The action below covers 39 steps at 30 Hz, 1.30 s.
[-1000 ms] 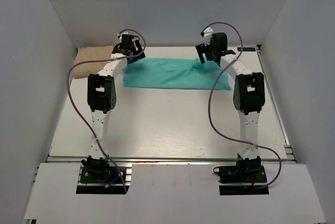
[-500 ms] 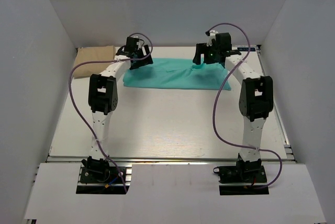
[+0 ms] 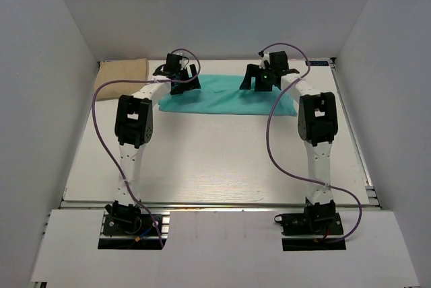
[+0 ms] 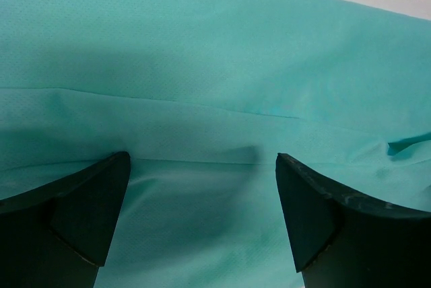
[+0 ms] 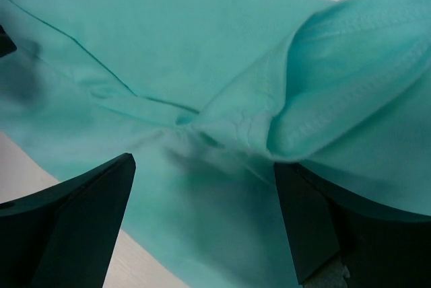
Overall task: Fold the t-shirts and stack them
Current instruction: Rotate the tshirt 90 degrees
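Two t-shirts lie at the far end of the surface (image 3: 215, 160): the teal t-shirt (image 3: 223, 99), a wide folded band at centre, and the tan t-shirt (image 3: 121, 76) in the far-left corner. The left jaws and right jaws both stand released, spread above the teal cloth, the right over a bunched hem.

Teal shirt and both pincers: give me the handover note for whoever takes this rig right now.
Left pincer: open, over the teal shirt, holding nothing.
Right pincer: open, over a bunched hem of it.
Teal shirt: a wide band at the far side of the table.
Tan shirt: compact, far left corner.
Done: tan looks folded.
To do: finish folding teal, stack both.
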{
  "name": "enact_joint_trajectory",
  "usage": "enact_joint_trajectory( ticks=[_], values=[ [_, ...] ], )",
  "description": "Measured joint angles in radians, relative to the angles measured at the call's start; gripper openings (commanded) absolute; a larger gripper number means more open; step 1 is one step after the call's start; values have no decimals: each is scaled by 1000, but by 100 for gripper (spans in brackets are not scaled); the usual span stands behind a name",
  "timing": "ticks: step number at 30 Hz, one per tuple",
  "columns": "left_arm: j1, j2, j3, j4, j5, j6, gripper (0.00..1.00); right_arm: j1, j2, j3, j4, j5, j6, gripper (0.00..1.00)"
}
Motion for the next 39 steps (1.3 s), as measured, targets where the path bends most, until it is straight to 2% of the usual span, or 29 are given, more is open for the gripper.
enact_joint_trajectory(
  ticks=[4,10,16,25,28,32,35,39],
  values=[
    [0,-23,-48,33,0,5,100,11,67,74,77,-16,48,90],
    [1,-94,-161,47,-2,8,100,53,210,313,209,-25,103,90],
    [1,-196,-314,36,-3,10,100,84,181,234,248,-3,98,90],
    [-45,-435,-642,14,60,-13,100,75,44,46,113,108,67,90],
    [-99,-534,-776,1,154,-12,100,69,-20,-42,93,130,74,90],
    [-204,-607,-880,-52,334,27,100,65,-47,-91,83,127,81,90],
    [-292,-616,-925,-95,503,65,100,67,-43,-95,76,97,88,90],
    [-385,-568,-904,-227,630,108,100,73,13,-33,64,17,92,90]
  ],
)
